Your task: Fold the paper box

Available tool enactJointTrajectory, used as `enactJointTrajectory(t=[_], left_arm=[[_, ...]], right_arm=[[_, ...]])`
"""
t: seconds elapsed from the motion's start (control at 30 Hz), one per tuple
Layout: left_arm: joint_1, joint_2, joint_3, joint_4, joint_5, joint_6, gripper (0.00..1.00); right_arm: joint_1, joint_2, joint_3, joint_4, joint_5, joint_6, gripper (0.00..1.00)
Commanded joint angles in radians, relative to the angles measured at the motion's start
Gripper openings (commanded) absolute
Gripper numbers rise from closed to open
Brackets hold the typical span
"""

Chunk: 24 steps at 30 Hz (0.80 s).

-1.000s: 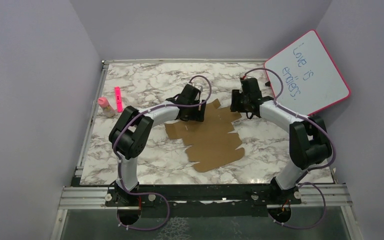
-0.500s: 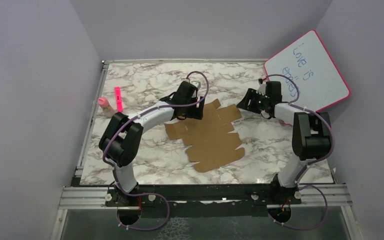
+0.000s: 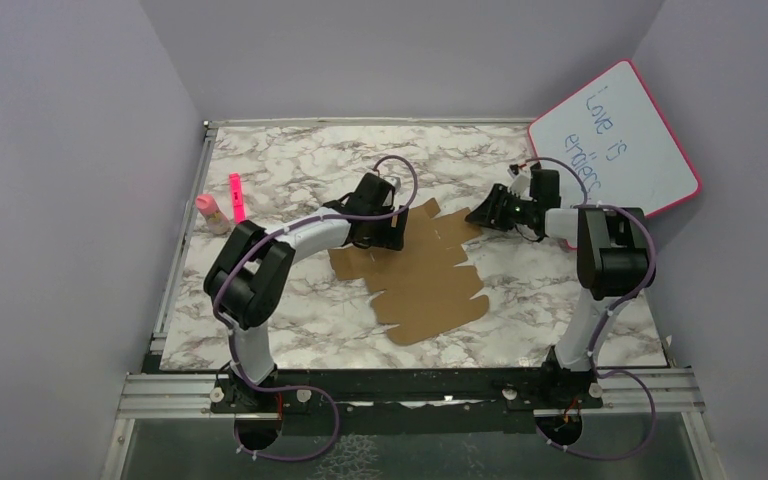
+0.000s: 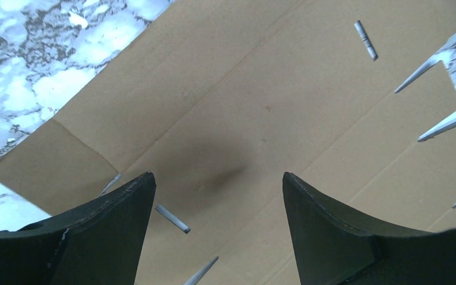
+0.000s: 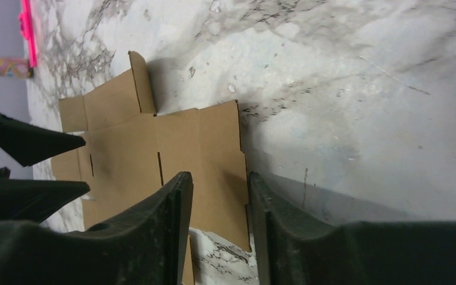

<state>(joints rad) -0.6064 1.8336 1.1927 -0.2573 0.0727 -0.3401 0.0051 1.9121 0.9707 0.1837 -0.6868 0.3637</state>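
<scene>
The paper box [image 3: 425, 270] is a flat brown die-cut cardboard sheet with tabs and creases, lying on the marble table. My left gripper [image 3: 375, 228] hovers low over the sheet's far left part; in the left wrist view the gripper [image 4: 217, 175] is wide open with bare cardboard [image 4: 261, 101] between the jaws. My right gripper [image 3: 488, 214] is low at the sheet's far right tab. In the right wrist view the gripper [image 5: 219, 175] has a narrow gap between its jaws, the tab's edge [image 5: 219, 136] shows beyond it, and nothing is held.
A pink-framed whiteboard [image 3: 615, 145] leans at the back right, close behind my right arm. A pink marker [image 3: 236, 197] and a small pink-capped bottle [image 3: 210, 213] lie at the far left. Walls close in the table on three sides.
My right gripper dropped low beside the sheet's far right tab. My left gripper shifted slightly and stays over the sheet.
</scene>
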Motion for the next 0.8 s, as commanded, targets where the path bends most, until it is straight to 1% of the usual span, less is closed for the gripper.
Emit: enactJointTrajectory(t=[0.0,0.17,0.3,0.4,0.57,0.77], left_arm=[[-0.006,0.028,-0.028,0.025,0.01,-0.006,0.8],[-0.006,0.023,-0.069,0.054,-0.007,-0.019,0.8],[-0.006,0.021,-0.093,0.07,-0.018,-0.026,0.8],[-0.006,0.024,-0.099,0.072,-0.019,-0.029,0.8],[-0.006,0.031,-0.1,0.077,-0.014,-0.034,0.8],[-0.006,0.036,-0.107,0.088,-0.006,-0.046,0.8]], right_arm=[[0.001,0.059,-0.012,0.001,-0.092,-0.006,0.41],[0.001,0.031,-0.03,0.032,-0.107,-0.01,0.23],[0.001,-0.011,-0.042,0.027,-0.078,-0.027,0.14],[0.001,-0.072,-0.069,0.023,-0.018,-0.048,0.11],[0.035,-0.207,-0.113,-0.019,0.152,-0.114,0.09],[0.163,-0.319,-0.115,-0.102,0.453,-0.212,0.09]])
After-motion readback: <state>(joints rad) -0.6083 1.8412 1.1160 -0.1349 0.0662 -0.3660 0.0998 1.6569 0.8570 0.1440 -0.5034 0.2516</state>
